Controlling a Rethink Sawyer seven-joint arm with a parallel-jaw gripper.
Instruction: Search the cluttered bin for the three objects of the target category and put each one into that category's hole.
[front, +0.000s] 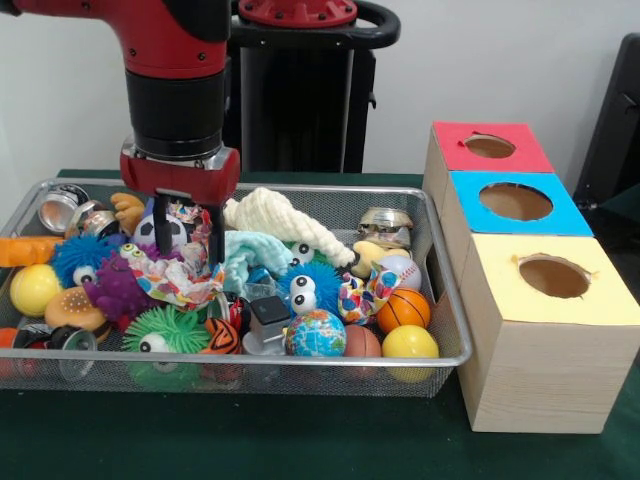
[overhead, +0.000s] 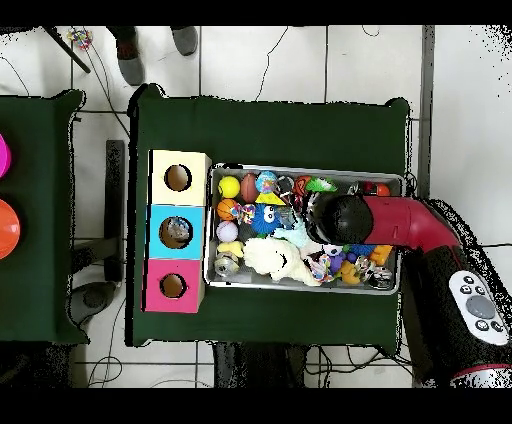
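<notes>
My gripper (front: 187, 228) hangs low in the left half of the wire mesh bin (front: 300, 358), open. Its fingers (front: 216, 240) straddle a colourful patterned cloth (front: 170, 280) and a black-and-white ball (front: 160, 232); I cannot tell whether they touch either. To the right lie a cream knit cloth (front: 285, 225) and a pale blue cloth (front: 250, 255). Three boxes with holes stand right of the bin: red (front: 490, 146), blue (front: 515, 202), yellow (front: 553, 277). In the overhead view the arm's black wrist (overhead: 340, 218) covers the gripper above the bin (overhead: 305, 287).
The bin also holds fuzzy toys in blue (front: 80, 258), purple (front: 118, 290) and green (front: 165, 330). There are also a globe ball (front: 315, 334), a basketball (front: 404, 310), yellow balls (front: 410, 343) and metal tins (front: 386, 226). A person's shoes (overhead: 130, 62) show at the overhead view's top edge.
</notes>
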